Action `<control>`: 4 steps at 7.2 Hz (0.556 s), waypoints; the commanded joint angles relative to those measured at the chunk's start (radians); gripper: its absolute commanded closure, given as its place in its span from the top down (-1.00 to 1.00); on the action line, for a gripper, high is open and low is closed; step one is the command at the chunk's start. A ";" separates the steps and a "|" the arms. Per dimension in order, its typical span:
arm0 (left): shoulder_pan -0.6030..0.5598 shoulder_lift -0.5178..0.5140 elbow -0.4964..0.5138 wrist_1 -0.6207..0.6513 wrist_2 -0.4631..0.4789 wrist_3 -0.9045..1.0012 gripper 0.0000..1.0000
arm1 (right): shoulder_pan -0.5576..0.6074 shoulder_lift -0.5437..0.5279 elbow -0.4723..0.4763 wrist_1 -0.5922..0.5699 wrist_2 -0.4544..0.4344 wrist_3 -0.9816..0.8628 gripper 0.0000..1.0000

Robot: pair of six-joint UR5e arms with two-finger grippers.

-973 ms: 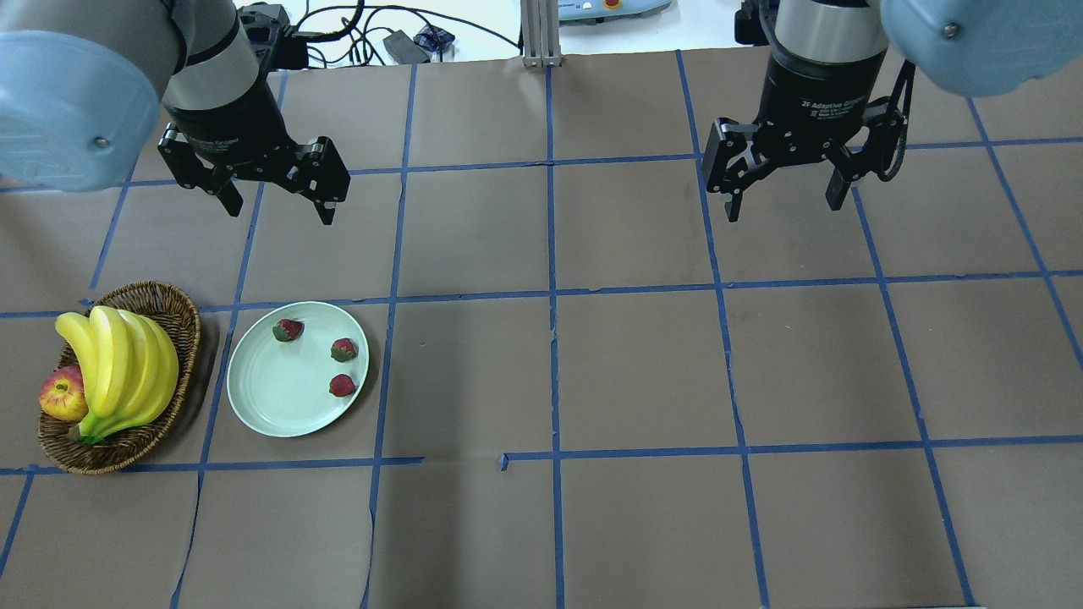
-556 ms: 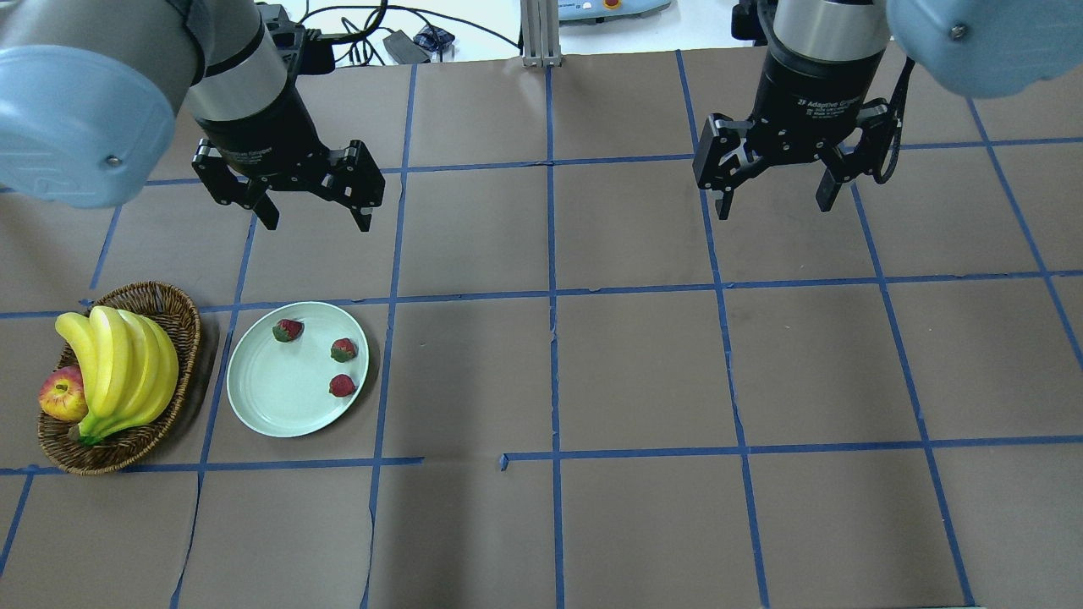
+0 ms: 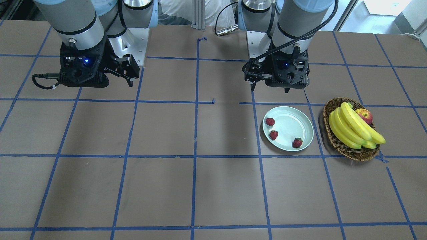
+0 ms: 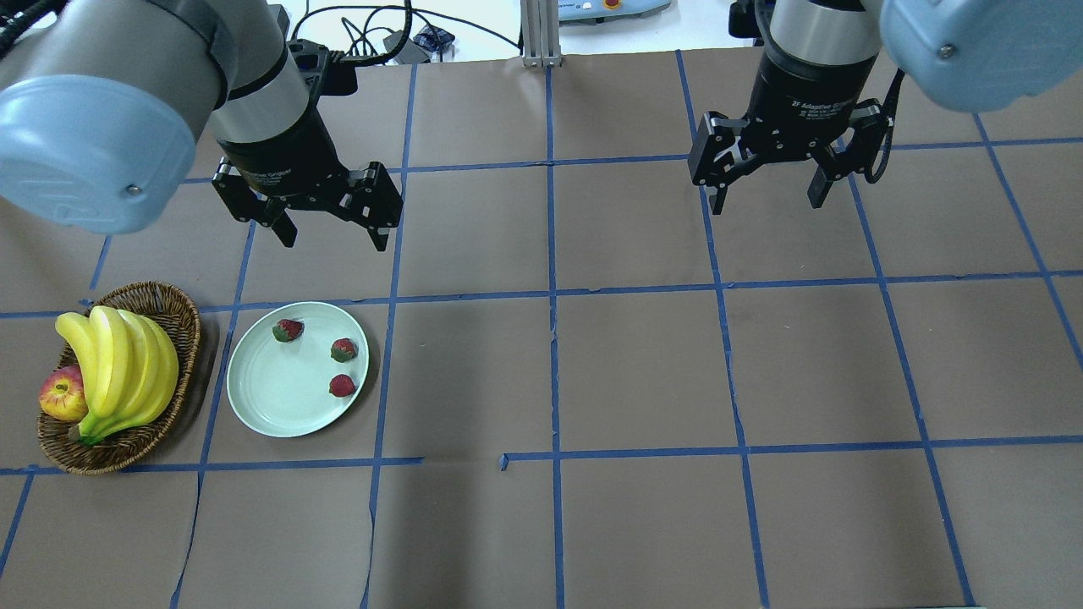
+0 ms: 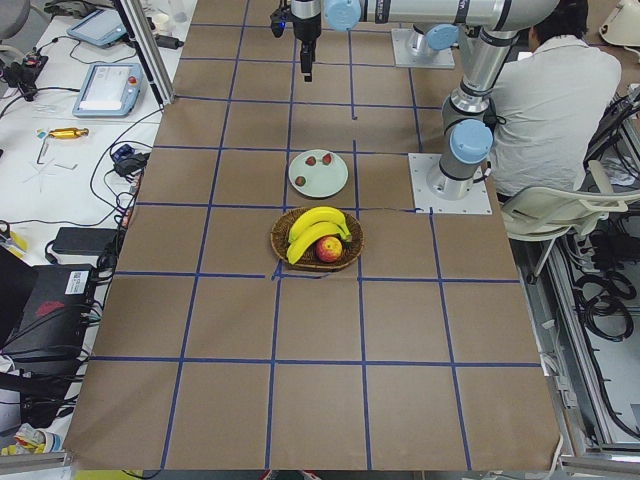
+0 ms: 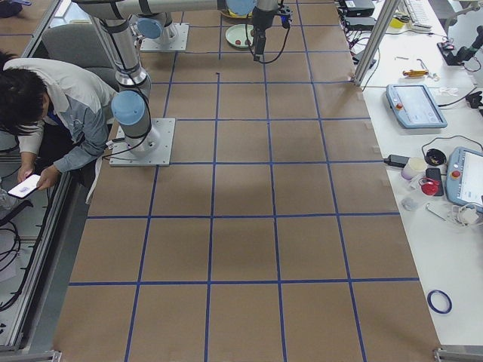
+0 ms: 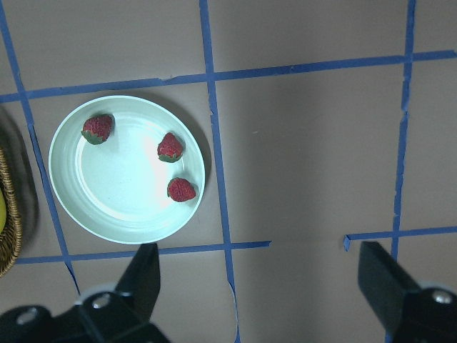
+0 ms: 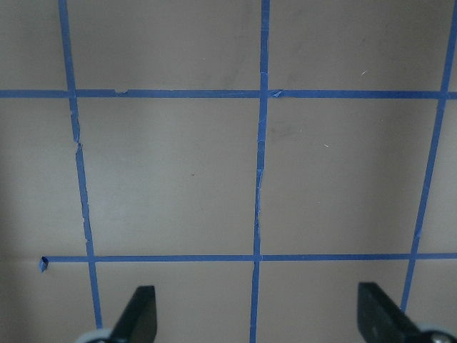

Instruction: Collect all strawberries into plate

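The left arm's black two-finger gripper [image 4: 334, 230] hangs pointing straight down, its fingers [image 4: 378, 224] spread wide and empty. The right arm's black two-finger gripper [image 4: 767, 196] hangs likewise, equally spread, holding nothing.

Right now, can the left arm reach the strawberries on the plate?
Probably yes. The left claw hangs open and empty near the plate; nothing covers the three strawberries.

Three strawberries [image 4: 343, 349] lie in the plate [image 4: 275, 402], the basket [image 4: 169, 296] just beside it on the robot's left.
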 commanded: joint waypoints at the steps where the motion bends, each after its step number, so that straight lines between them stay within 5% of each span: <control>1: 0.002 0.009 0.004 -0.020 0.002 0.001 1.00 | -0.002 0.004 0.013 -0.007 0.003 -0.010 1.00; 4: -0.001 0.016 0.002 -0.020 0.003 -0.001 1.00 | -0.002 0.006 0.015 -0.030 0.003 -0.008 1.00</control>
